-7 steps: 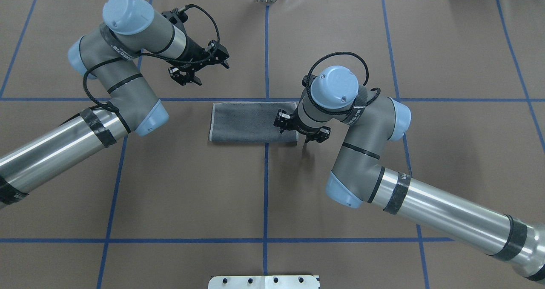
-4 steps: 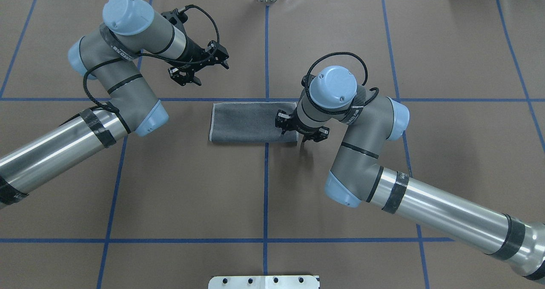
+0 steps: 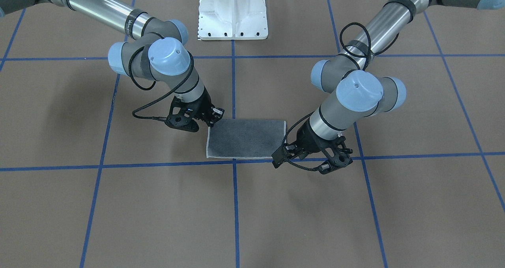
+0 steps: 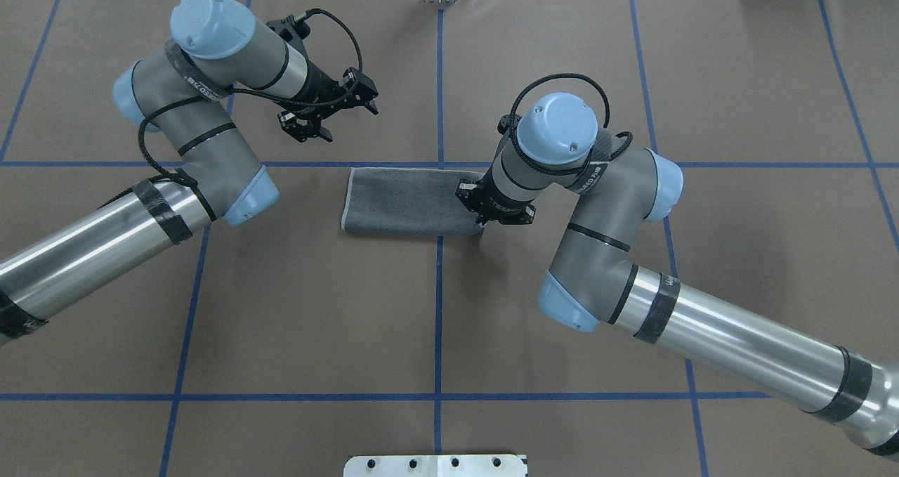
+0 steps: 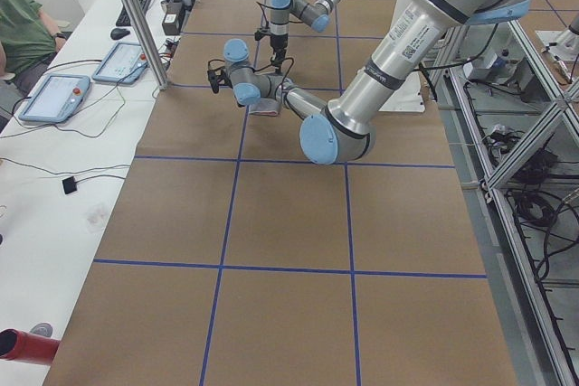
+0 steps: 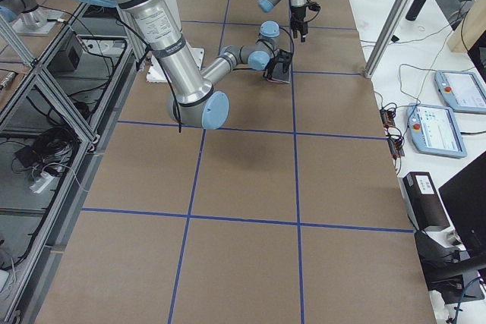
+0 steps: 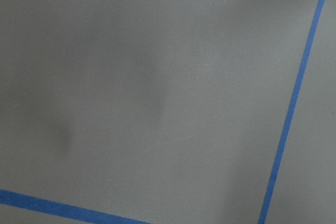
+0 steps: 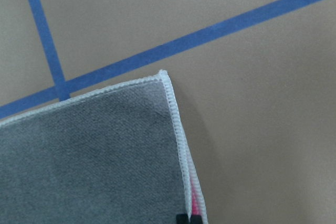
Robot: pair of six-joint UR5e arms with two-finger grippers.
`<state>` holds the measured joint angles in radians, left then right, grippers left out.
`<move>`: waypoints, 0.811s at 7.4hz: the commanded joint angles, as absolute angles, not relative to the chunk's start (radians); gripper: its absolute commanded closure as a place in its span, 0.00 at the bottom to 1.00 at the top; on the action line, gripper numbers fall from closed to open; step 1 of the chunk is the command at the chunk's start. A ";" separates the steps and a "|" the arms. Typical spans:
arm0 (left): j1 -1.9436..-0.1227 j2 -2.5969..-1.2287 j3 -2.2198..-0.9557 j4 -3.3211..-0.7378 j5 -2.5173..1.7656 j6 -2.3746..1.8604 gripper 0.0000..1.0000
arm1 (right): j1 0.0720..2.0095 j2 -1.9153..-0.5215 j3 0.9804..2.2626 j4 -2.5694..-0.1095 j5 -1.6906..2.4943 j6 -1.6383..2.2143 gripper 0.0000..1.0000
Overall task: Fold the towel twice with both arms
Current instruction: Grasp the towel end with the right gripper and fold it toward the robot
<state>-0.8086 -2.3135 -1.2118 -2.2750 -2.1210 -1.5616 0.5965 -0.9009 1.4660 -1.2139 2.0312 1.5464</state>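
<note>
Doubled towel (image 4: 404, 199) held at its end by the right gripper (image 4: 491, 218) at the table's middle.
A rectangle of nubby grey terry is shown, edged with pale stitching, and a strip of pink is exposed at its end in the right wrist view. It is laid flat on a matte brown table cover (image 4: 316, 308) marked off with blue tape lines (image 4: 438, 322). The right gripper's fingertips are seen close together, with the towel's edge pinched between them. The left gripper (image 4: 310, 130) is held with its fingers apart over bare cover, beyond the towel's other end. Lettering is printed on the right arm (image 3: 98, 8), but it cannot be read.
</note>
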 commanded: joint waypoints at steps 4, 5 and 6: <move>-0.821 -2.313 -1.216 -2.273 -2.125 -1.562 0.00 | 0.474 -0.911 1.597 -1.210 2.122 1.563 1.00; -0.827 -2.313 -1.218 -2.273 -2.126 -1.560 0.00 | 0.430 -0.882 1.595 -1.210 2.108 1.563 1.00; -0.830 -2.313 -1.218 -2.273 -2.125 -1.560 0.00 | 0.385 -0.850 1.586 -1.210 2.070 1.568 1.00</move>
<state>-0.8249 -2.3133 -1.2173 -2.2734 -2.1251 -1.5606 0.4433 -0.8876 1.5930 -1.2107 2.1043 1.5632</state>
